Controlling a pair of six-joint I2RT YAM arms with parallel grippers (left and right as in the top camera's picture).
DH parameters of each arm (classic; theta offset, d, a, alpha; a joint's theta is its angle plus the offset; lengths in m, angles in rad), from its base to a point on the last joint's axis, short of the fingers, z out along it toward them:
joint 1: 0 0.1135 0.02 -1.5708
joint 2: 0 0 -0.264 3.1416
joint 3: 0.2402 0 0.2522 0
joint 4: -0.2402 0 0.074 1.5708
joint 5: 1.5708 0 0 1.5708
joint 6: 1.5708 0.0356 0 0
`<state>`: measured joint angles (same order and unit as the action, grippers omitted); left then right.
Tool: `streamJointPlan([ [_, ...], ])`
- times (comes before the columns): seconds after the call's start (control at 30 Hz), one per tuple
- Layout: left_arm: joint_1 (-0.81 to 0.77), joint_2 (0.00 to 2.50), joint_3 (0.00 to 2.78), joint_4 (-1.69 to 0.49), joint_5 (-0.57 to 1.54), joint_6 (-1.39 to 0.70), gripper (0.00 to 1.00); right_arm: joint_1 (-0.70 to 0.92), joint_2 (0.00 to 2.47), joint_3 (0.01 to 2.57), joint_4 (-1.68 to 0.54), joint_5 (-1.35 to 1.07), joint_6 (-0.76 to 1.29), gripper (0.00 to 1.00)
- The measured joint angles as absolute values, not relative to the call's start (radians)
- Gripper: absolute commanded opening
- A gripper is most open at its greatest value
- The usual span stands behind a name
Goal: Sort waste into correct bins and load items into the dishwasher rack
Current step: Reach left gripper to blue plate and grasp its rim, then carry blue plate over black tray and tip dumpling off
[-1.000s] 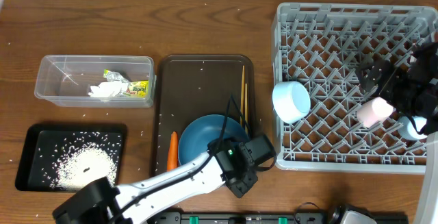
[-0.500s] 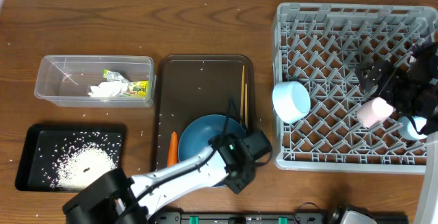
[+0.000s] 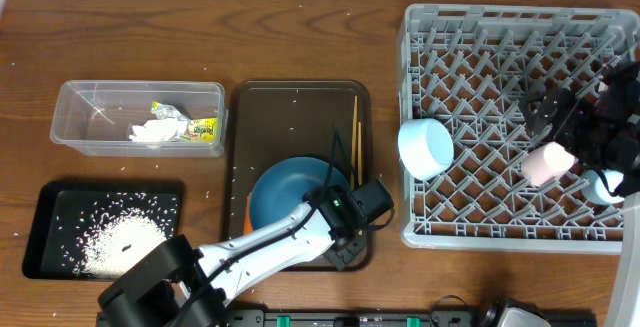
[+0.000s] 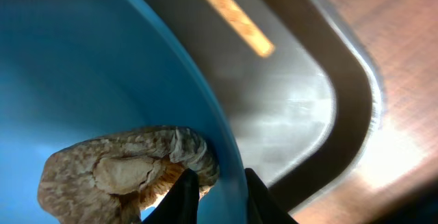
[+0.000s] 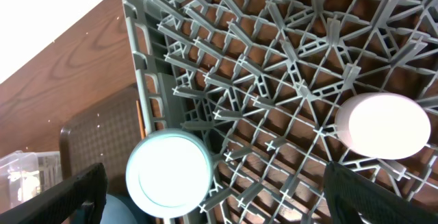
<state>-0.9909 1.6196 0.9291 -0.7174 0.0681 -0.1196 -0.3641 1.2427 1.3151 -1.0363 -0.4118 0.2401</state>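
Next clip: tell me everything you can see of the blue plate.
The blue plate is round and glossy, with a raised rim. It lies on the robot-side end of the brown serving tray, beside the chopsticks. A brown food lump sits inside by the rim, which the left gripper pinches, one finger inside and one outside.

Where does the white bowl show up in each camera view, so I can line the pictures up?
Overhead: the white bowl is right of centre, at the left edge of the grey rack.
Left wrist: not in it; the blue plate fills most of the view.
Right wrist: the white bowl is at lower left, by the rack's side.
Shared landmark: the dark brown tray shows in all three.
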Motion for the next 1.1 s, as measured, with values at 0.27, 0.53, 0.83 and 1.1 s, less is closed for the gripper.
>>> streamJointPlan([
  [0.27, -0.959, 1.628, 0.928, -0.685, -0.005, -0.094, 0.38, -0.364, 1.243, 1.315, -1.036, -0.412, 0.241, 0.93],
  [0.53, -0.944, 1.631, 0.928, -0.743, 0.054, -0.093, 0.47, -0.364, 1.243, 1.315, -1.034, -0.412, 0.241, 0.93],
  [0.83, -0.944, 1.631, 0.936, -0.775, 0.053, -0.087, 0.26, -0.364, 1.243, 1.315, -1.034, -0.412, 0.241, 0.93],
  [1.1, -0.943, 1.633, 0.933, -0.739, 0.046, -0.053, 0.35, -0.364, 1.243, 1.315, -1.031, -0.412, 0.241, 0.93],
])
